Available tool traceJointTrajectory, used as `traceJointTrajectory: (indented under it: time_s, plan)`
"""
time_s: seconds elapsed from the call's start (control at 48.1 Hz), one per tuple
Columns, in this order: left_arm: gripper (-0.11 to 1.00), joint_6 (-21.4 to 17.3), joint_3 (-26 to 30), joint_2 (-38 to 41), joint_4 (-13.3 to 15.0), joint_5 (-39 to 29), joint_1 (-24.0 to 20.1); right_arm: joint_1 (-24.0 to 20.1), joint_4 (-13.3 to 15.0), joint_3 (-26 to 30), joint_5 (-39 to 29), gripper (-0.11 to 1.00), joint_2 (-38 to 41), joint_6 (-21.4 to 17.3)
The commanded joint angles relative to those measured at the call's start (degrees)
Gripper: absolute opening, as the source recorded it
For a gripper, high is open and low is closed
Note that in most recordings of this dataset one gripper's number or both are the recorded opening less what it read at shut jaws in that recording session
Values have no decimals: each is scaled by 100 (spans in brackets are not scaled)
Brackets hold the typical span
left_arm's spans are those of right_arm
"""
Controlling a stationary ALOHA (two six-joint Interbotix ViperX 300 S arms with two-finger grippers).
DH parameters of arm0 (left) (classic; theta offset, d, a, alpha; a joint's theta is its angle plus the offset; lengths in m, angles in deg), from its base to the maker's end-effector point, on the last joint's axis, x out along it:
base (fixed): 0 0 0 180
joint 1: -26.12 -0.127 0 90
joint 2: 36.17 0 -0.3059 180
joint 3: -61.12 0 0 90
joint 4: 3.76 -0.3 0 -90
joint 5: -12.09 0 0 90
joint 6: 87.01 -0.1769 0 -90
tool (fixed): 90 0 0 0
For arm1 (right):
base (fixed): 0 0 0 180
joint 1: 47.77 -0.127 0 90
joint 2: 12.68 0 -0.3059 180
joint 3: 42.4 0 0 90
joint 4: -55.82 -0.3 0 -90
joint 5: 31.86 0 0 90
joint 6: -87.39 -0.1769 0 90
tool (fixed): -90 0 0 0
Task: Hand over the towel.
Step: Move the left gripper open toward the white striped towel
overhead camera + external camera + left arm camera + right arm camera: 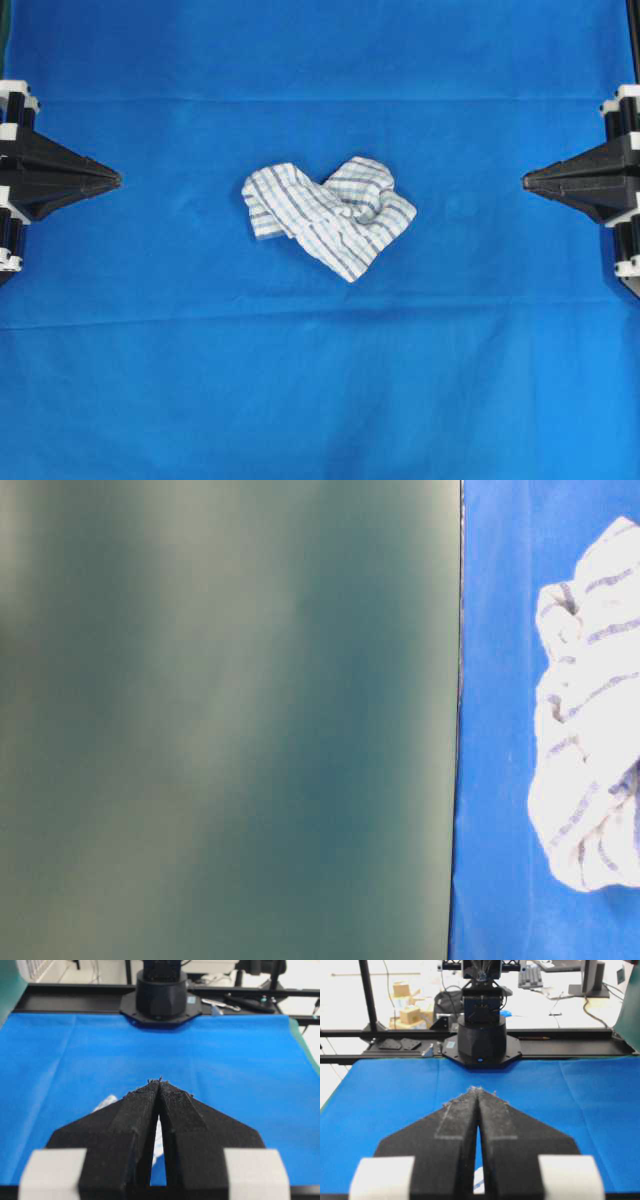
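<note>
Crumpled white towel with blue-grey checked stripes (330, 215) lies mid blue table covering (320, 400). Left gripper (117, 180) and right gripper (526, 181) flank towel, well apart, both pinched closed, empty, nothing between.

A robotics lab or workshop is indicated. The table (600, 1110) is covered in plain blue cloth and framed by black metal rails (560, 1035). An arm base (481, 1042) is seen bolted at the table edge in the right wrist view. Behind it, stacked cardboard boxes (410, 1010), loose cables (592, 1007), a keyboard (531, 977) and a monitor stand (592, 980) are seen. Hand tools (245, 1002) are laid on the rail in the left wrist view.
</note>
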Motion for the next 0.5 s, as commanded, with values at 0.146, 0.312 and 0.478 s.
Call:
traceJointTrajectory:
  time_s: [0.146, 0.312, 0.478]
  plan:
    - [0, -70, 97, -53, 79, 62, 9, 18, 0, 202, 62, 0, 0, 35]
    - [0, -70, 114, 35, 97, 114, -97, 18, 0, 220, 35, 0, -44, 26]
    - [0, -53, 149, 158, 97, 185, -536, 26, 0, 220, 26, 0, -44, 26]
